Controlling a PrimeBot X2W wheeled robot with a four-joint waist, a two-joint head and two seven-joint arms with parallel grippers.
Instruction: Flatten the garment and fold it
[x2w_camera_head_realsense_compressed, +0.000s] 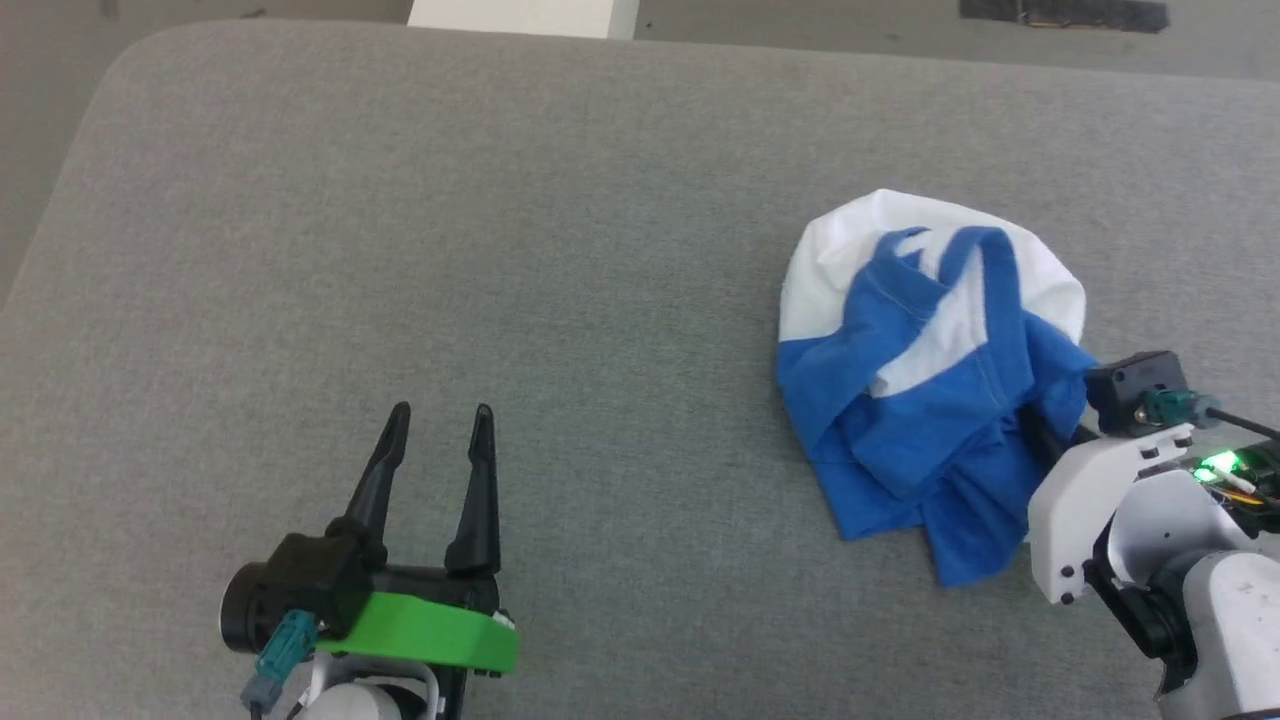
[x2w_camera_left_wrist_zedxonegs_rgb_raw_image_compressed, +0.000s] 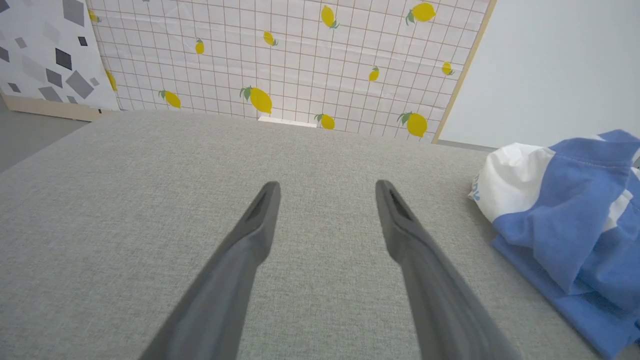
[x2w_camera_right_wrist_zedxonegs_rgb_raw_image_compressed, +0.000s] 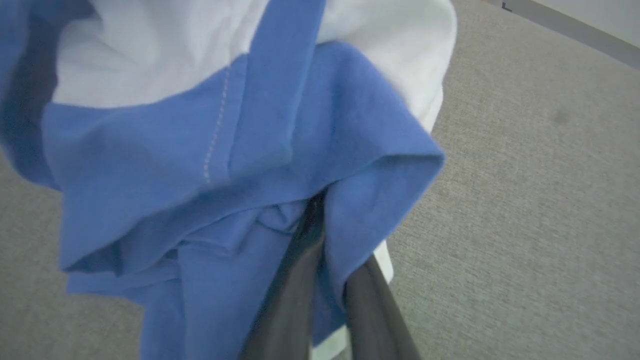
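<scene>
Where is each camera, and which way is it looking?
Head: on the robot's head, looking down at the grey cushion; open left tool, right tool at the shirt.
Left wrist: on the left arm, looking along its fingers across the cushion to a lemon wall.
Right wrist: on the right arm, close against the shirt, fingers pinching blue cloth.
All three see the shirt.
</scene>
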